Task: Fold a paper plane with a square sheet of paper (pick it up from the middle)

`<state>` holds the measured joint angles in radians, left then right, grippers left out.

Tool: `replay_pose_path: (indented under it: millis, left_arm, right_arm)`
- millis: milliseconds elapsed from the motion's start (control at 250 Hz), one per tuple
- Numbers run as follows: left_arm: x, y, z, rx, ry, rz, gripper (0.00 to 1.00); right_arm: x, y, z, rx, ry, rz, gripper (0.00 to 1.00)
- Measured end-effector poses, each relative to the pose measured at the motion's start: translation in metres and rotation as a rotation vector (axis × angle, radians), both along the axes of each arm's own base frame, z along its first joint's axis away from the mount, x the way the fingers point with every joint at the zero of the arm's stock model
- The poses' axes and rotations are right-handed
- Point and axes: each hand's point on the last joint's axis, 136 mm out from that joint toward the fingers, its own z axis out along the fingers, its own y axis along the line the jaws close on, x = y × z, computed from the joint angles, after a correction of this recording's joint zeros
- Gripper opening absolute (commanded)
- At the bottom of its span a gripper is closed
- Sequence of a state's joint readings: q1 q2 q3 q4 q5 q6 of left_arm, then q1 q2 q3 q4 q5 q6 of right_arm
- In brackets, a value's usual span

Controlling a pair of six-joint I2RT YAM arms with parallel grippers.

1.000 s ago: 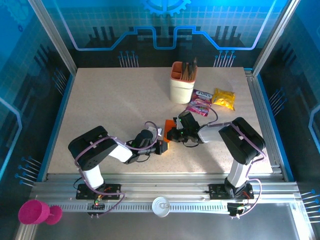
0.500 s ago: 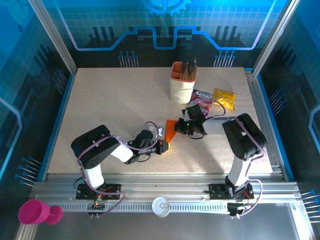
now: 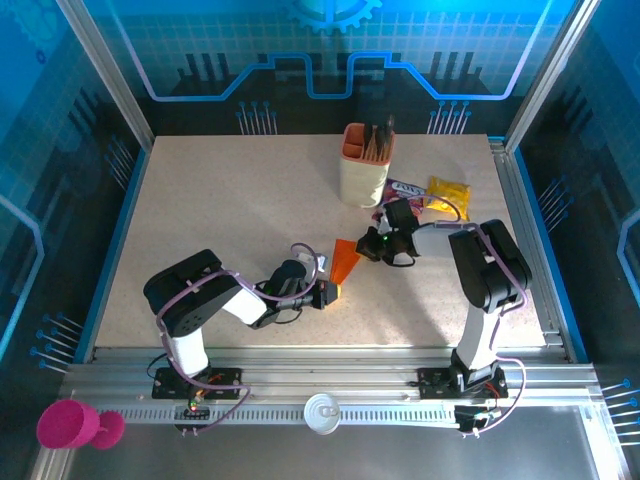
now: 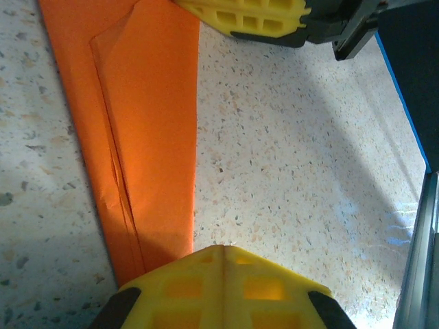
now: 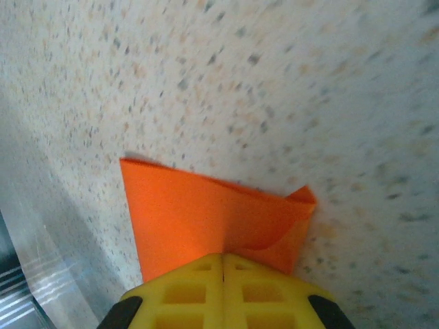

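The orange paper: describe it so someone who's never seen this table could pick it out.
On the speckled table, look just in front of the beige pen cup, between the left gripper and right gripper. The orange paper sits there as a narrow, creased wedge of one plain colour, unlike the printed pink and yellow snack packets nearby.

1. The right pincer (image 5: 223, 259) is at the bottom edge, and its two yellow fingers are pressed together with no gap.
2. Just ahead of the pincer lies the orange paper (image 5: 206, 209), folded. Its near edge goes under the fingertips.
3. Ahead and to the right of the pincer, one paper corner curls over.
4. Farther ahead of the pincer is the speckled table (image 5: 274, 82).
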<state>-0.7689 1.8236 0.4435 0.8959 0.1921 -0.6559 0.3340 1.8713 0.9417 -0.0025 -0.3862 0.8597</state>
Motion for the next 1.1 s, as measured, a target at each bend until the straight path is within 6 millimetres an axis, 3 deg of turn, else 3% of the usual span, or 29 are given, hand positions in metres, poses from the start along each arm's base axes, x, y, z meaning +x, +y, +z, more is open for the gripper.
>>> replay_pose_path:
  millis: [483,639,727,875,991,1099]
  left_arm:
    - [0.000,0.000,0.000,-0.001,0.000,-0.001,0.00]
    - [0.001,-0.002,0.000,0.007,0.011,-0.004,0.00]
    - [0.001,-0.002,0.000,0.014,0.018,-0.005,0.00]
    - [0.000,-0.002,0.000,0.026,0.030,-0.006,0.00]
    - [0.000,-0.003,0.001,0.031,0.034,-0.006,0.00]
    - [-0.001,-0.003,0.001,0.046,0.043,-0.008,0.00]
  right_arm:
    - [0.027,-0.049,0.002,0.006,0.034,-0.163,0.00]
    - [0.022,-0.063,0.012,-0.013,0.001,-0.197,0.00]
    - [0.015,-0.052,0.027,-0.008,-0.038,-0.162,0.00]
    - [-0.001,-0.004,0.049,0.014,-0.114,-0.025,0.00]
    - [-0.021,0.027,0.043,0.009,-0.111,0.069,0.00]
    - [-0.030,0.037,0.023,-0.016,-0.070,0.100,0.00]
